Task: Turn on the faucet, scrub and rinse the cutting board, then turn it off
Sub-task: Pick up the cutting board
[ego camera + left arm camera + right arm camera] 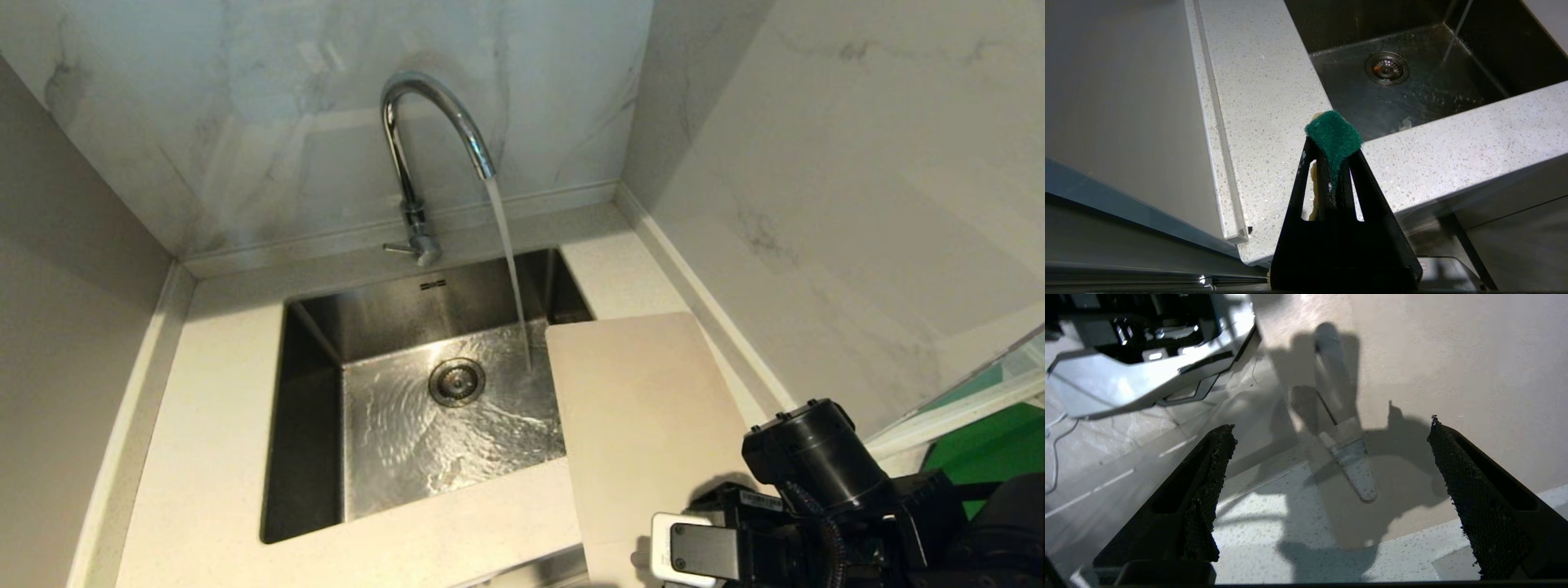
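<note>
Although water already runs from the faucet (424, 139) into the sink (310, 425), scrubbing, rinsing and shut-off remain. The cutting board (645, 416) lies on the worktop (204, 457), overhanging the sink's right edge. The right gripper (1327, 490) hovers over the board's handle slot, jaws released; the left gripper (1333, 163), parked off the sink's near-left corner, is clenched on a green scouring pad (1334, 136).

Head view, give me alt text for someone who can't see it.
Water runs from the faucet into the steel sink, rippling around the drain. A beige cutting board lies on the counter to the sink's right, overhanging its edge. The robot's right arm hangs over the board's near end.
</note>
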Robot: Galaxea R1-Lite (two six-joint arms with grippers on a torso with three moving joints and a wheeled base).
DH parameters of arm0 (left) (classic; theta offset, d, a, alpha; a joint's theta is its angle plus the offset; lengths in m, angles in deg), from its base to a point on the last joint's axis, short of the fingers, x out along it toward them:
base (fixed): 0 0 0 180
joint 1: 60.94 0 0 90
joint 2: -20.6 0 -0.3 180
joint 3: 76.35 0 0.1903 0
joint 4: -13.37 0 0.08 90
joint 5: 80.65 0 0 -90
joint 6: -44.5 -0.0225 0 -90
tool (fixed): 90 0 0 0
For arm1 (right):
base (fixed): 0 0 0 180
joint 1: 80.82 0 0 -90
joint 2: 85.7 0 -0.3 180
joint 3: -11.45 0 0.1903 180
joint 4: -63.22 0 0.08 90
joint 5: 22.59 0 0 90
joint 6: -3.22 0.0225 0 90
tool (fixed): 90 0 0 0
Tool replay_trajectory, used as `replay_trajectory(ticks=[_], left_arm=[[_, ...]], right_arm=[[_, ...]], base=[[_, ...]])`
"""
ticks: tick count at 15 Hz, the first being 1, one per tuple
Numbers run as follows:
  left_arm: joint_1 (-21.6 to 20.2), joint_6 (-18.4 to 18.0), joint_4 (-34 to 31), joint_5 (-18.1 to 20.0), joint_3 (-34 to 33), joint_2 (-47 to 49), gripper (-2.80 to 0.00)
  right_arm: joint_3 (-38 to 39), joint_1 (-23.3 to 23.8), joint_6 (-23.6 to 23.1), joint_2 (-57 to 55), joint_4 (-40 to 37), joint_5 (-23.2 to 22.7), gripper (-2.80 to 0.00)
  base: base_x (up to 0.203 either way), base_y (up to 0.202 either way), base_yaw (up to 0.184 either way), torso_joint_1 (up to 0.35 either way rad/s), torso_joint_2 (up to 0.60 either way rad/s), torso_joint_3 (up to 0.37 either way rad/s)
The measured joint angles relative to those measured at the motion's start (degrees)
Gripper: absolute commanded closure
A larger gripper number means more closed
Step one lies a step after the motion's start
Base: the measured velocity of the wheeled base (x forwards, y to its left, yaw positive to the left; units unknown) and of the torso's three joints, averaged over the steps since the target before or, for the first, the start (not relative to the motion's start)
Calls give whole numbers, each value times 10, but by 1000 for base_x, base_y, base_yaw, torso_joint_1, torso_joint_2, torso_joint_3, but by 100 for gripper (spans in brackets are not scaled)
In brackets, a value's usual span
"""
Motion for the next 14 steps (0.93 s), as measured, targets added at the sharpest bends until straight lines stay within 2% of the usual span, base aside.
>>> replay_trajectory(ticks=[4, 7, 11, 14], left_arm=[[0, 0, 0, 0, 0, 0, 0], [0, 0, 0, 0, 0, 0, 0], [0, 0, 0, 0, 0, 0, 0], [0, 0, 0, 0, 0, 0, 0]], right_arm=[[5, -2, -29, -3, -24, -12, -280], [8, -2, -34, -5, -22, -62, -280], [20, -1, -55, -26, -7, -94, -280], [33, 3, -106, -40, 7, -95, -280]], base=[[0, 0, 0, 0, 0, 0], [0, 0, 0, 0, 0, 0], [0, 0, 0, 0, 0, 0], [0, 0, 0, 0, 0, 0]])
